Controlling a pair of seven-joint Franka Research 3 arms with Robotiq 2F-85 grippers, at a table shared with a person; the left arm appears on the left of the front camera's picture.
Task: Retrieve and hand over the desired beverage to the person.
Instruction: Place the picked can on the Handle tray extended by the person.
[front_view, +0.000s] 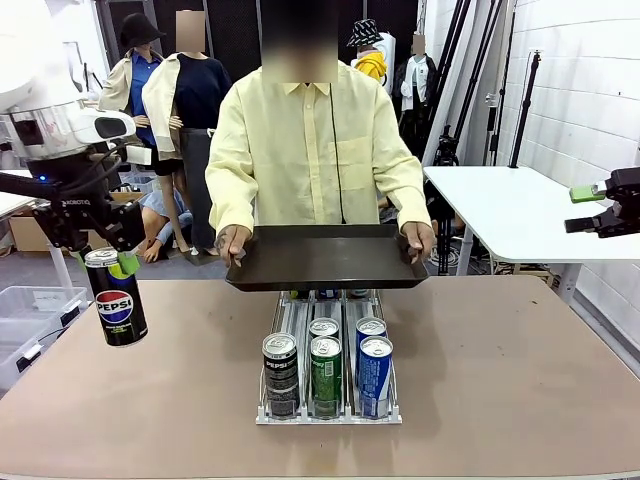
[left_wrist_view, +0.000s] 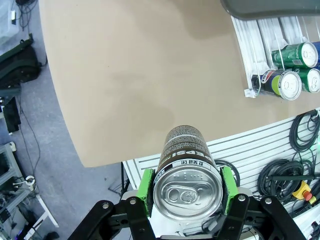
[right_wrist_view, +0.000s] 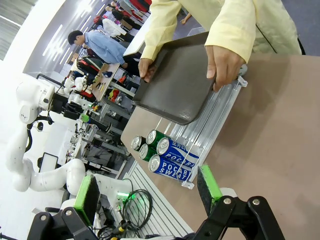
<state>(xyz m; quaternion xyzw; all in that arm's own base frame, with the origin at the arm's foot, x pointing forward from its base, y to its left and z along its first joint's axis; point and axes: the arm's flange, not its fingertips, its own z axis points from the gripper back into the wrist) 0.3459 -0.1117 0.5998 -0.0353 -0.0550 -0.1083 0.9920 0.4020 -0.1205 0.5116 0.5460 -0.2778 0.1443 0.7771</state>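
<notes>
My left gripper (front_view: 108, 262) is shut on a black Pepsi can (front_view: 116, 297), held upright above the table's left edge. In the left wrist view the can (left_wrist_view: 186, 180) sits between the green pads (left_wrist_view: 146, 192) with its silver top facing the camera. The person (front_view: 310, 140) in a pale-yellow shirt stands at the far side and holds a dark tray (front_view: 325, 258) level with both hands. My right gripper (front_view: 590, 205) hangs open at the far right, off the table; in its own view the green fingers (right_wrist_view: 209, 182) stand wide apart with nothing between them.
A clear can rack (front_view: 329, 375) stands at the table's middle, just in front of the tray, with black, green and blue cans in three lanes. A white table (front_view: 520, 210) stands at the back right. Bare brown tabletop (front_view: 500, 370) lies on both sides of the rack.
</notes>
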